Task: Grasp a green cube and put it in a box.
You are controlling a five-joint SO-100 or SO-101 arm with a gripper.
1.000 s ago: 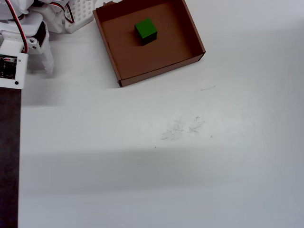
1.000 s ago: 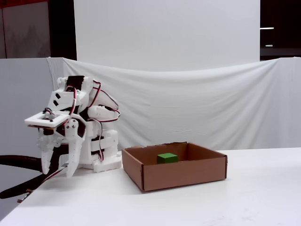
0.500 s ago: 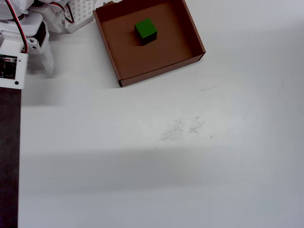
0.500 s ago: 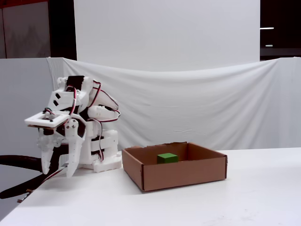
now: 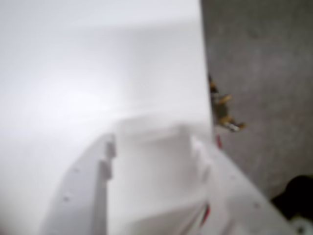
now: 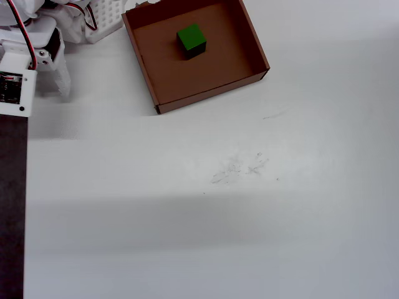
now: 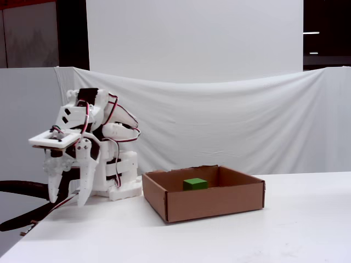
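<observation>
While your gripper (image 7: 68, 197) is hanging empty, fingers slightly parted, the green cube (image 7: 195, 183) is sitting well apart, inside the box (image 7: 211, 204).

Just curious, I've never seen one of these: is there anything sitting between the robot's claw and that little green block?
Only the box's near wall. In the overhead view, bare white table runs from the gripper to the box holding the green cube.

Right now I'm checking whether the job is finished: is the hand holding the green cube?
No, the green cube sits on the floor of the box, while the hand hangs empty off to the left in the fixed view.
</observation>
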